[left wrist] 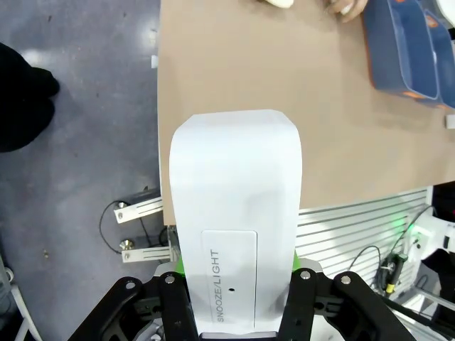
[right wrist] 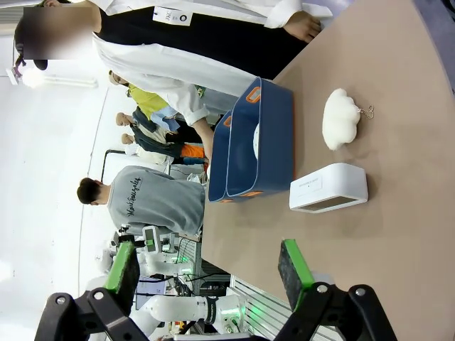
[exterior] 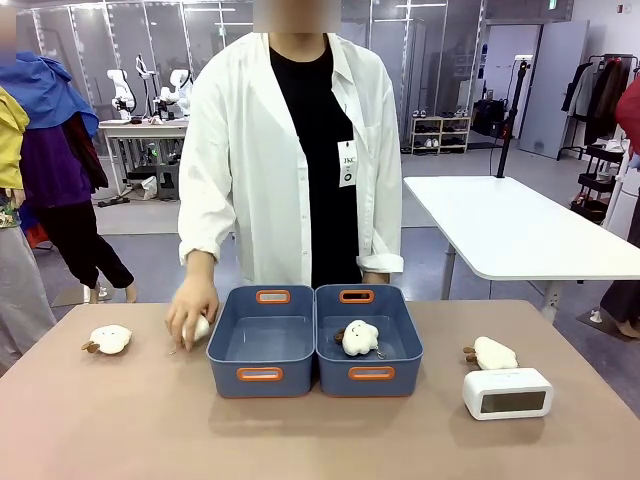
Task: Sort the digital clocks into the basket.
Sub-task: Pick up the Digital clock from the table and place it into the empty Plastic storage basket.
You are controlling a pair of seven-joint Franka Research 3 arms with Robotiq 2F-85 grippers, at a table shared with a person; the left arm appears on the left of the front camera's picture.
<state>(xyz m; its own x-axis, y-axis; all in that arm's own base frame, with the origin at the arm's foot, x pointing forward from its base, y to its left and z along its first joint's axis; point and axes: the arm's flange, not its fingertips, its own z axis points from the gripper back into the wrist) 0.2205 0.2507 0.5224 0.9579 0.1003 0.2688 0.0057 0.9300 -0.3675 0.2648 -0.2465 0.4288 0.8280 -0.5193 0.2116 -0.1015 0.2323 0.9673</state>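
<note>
A clock [left wrist: 234,185] sits clamped in the left end effector [left wrist: 236,284] above the worktop's [left wrist: 284,71] near left corner; the right end effector [right wrist: 210,277] gapes wide, another clock [right wrist: 328,188] beyond it.

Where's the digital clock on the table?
Front view, robot's right: the digital clock stands on the table beside the right-hand blue bin, just in front of a white plush toy.

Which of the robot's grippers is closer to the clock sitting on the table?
Right. The right gripper hangs open with the clock on the table just ahead; the left gripper, gripping a second clock, is across the blue bins from it.
</note>
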